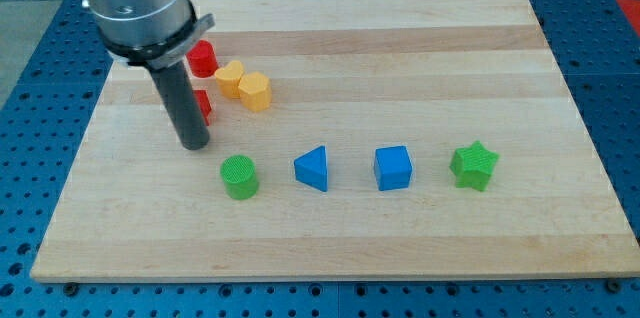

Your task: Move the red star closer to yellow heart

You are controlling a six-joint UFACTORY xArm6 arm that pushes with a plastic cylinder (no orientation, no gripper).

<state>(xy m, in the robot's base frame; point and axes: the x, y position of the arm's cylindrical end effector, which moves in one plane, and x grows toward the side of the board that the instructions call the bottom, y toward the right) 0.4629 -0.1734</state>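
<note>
The wooden board [400, 48] fills the view. My rod stands at its upper left, my tip [194, 145] bare on the wood, holding nothing. Just behind the rod a red block [205, 105] peeks out — mostly hidden, so I cannot tell if it is the star. Another red block [203, 58] sits above, beside the yellow heart [230, 78] and a yellow block [255, 90] — those two touching.

You are looking at eight blocks: two red [203, 57] [204, 106], two yellow [231, 79] [255, 90], two blue [314, 168] [393, 168], two green [239, 176] [473, 165].
</note>
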